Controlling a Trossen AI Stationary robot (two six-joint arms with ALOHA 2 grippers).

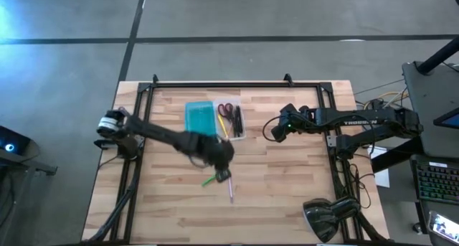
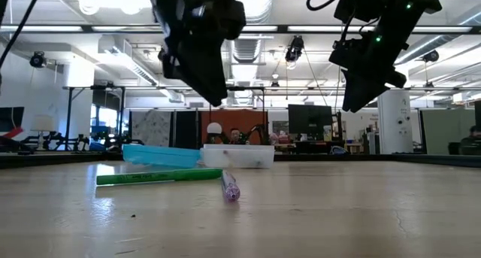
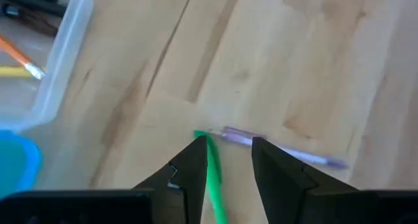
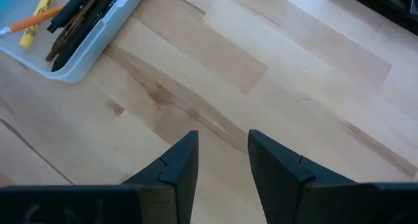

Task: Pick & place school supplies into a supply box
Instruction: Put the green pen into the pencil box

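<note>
Directly beneath the left gripper (image 1: pixel 224 173), a green pen (image 1: pixel 209 179) and a pale purple pen (image 1: pixel 230 191) are lying on the table (image 1: pixel 287 196), tips nearly meeting between its spread fingers (image 3: pixel 189 168). That arm is reaching across from the left, hovering above the wood. Behind it, the supply box (image 1: pixel 215 120) is sitting open, holding scissors (image 1: pixel 226 110). The right gripper (image 1: pixel 278 131) is waiting beside the box, fingers apart.

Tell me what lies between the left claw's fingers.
The green pen runs between the left claw's open fingers, its tip near the purple pen, in the left wrist view.
</note>
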